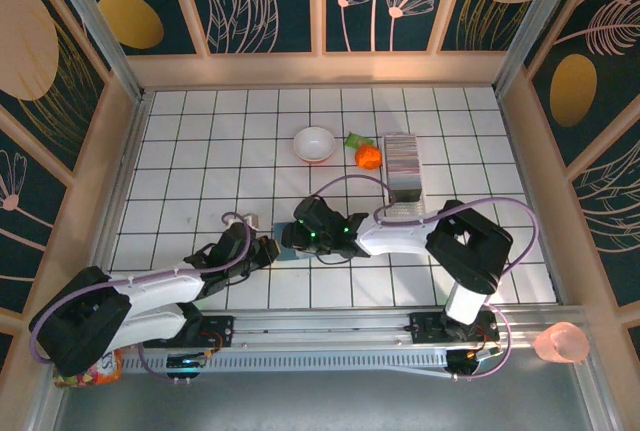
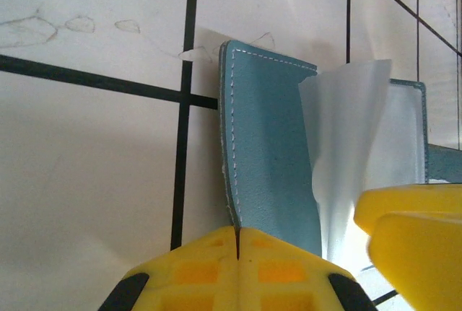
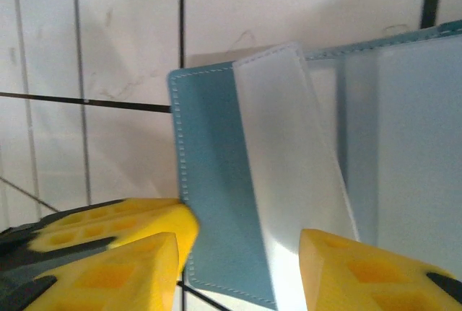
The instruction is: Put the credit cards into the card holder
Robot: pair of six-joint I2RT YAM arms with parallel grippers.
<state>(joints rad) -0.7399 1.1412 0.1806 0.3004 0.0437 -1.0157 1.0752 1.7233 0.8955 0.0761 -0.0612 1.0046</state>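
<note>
Nearest the bases, the left pincer (image 2: 238,235) is clamped shut on the edge of the card holder's (image 2: 271,145) teal flap. The holder lies open on the tabletop (image 1: 200,151). Just beside it, the right pincer (image 3: 238,242) stands half apart over the holder, straddling a pale translucent sheet (image 3: 289,159) that rises from the inside. Whether this is a pocket sleeve or a card I cannot tell. The step in hand looks like opening the pocket. It probably wants the left grip firm and low, so the holder cannot slide, and the right fingers lifting only the sheet's lip. Further back, well apart, the credit cards (image 1: 403,166) stand stacked, near a white bowl (image 1: 315,143).
</note>
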